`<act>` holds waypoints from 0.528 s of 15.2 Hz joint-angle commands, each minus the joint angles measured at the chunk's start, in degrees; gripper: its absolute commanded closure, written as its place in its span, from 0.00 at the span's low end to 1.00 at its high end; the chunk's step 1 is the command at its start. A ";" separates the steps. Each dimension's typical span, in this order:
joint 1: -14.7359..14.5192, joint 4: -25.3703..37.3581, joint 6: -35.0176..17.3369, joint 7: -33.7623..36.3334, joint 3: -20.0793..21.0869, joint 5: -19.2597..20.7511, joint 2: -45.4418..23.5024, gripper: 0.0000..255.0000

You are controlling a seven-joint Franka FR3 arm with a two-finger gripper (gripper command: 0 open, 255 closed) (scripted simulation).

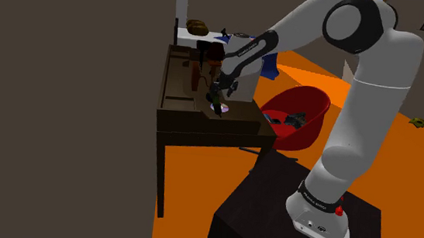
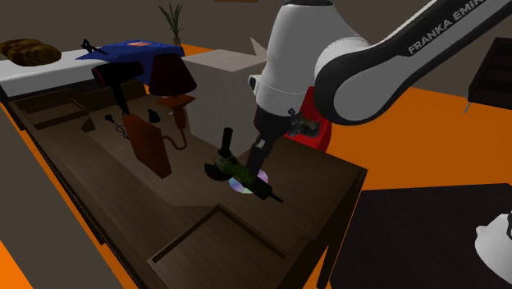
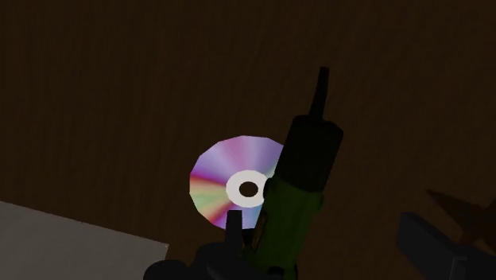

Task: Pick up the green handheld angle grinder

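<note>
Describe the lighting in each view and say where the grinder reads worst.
Shoulder view: dim overall, the dark table swallowing the angle grinder. Second exterior view: brighter, the grinder's green body clear against the shiny disc. Wrist view: very dark; the disc's rainbow sheen and the green body stand out. It reads worst in the shoulder view.
</note>
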State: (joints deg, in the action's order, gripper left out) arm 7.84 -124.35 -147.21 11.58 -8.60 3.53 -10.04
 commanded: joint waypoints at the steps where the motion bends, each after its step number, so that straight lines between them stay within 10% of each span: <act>1: 0.42 3.13 -2.39 0.51 -0.18 -0.71 -4.15 0.00; 8: 0.84 3.41 -6.90 0.51 0.03 -1.39 -8.58 0.00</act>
State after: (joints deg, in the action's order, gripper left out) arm 8.62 -120.92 -153.45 12.12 -8.62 2.23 -18.00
